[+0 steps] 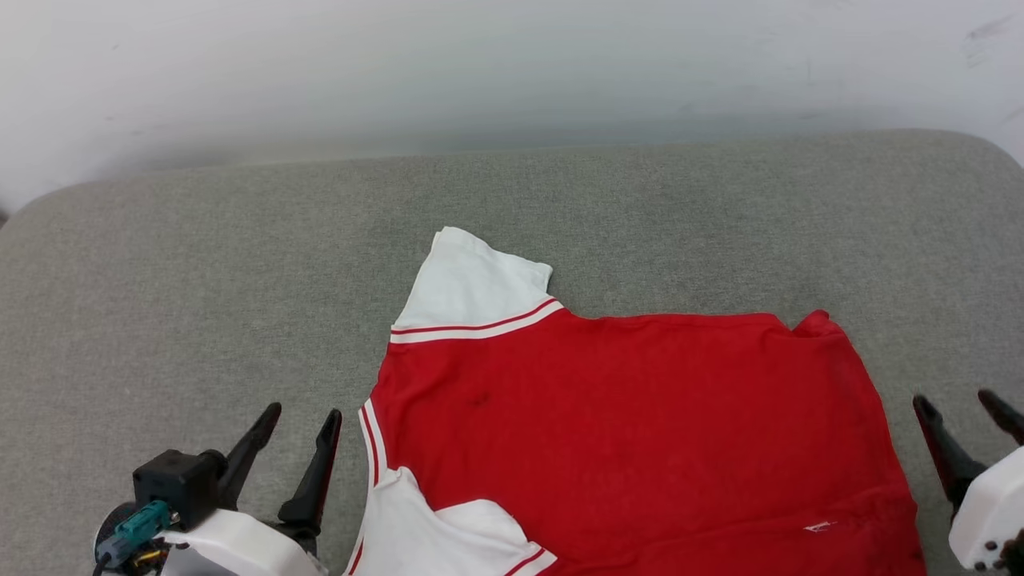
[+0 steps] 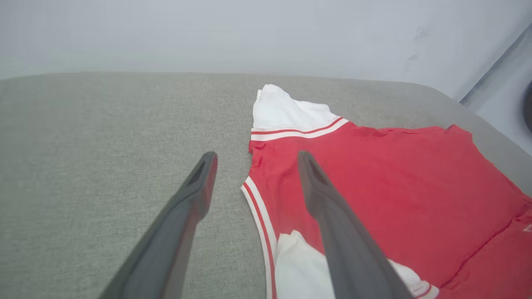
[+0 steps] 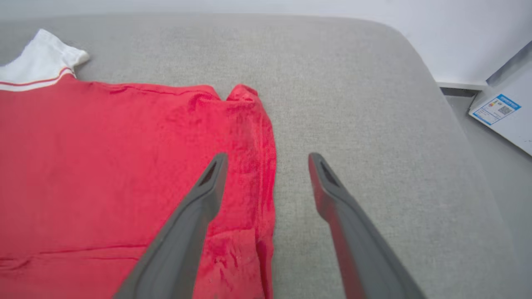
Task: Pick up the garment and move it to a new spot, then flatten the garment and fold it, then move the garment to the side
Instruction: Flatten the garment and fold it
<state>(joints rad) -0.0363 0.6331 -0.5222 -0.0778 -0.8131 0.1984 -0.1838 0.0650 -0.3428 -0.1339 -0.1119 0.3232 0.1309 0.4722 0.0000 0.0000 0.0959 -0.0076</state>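
My left pincer (image 1: 305, 412) and right pincer (image 1: 954, 398) stand released and empty, flanking the shirt (image 1: 624, 424). It looks soft and limp, so I'd pinch its corners.

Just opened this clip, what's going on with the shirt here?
A two-armed robot is handling a red T-shirt with white sleeves. It lies mostly flat on a grey padded surface, neck end toward the robot's left, hem toward its right. The left end effector and right end effector are both open, one at each of those ends, gripping nothing.
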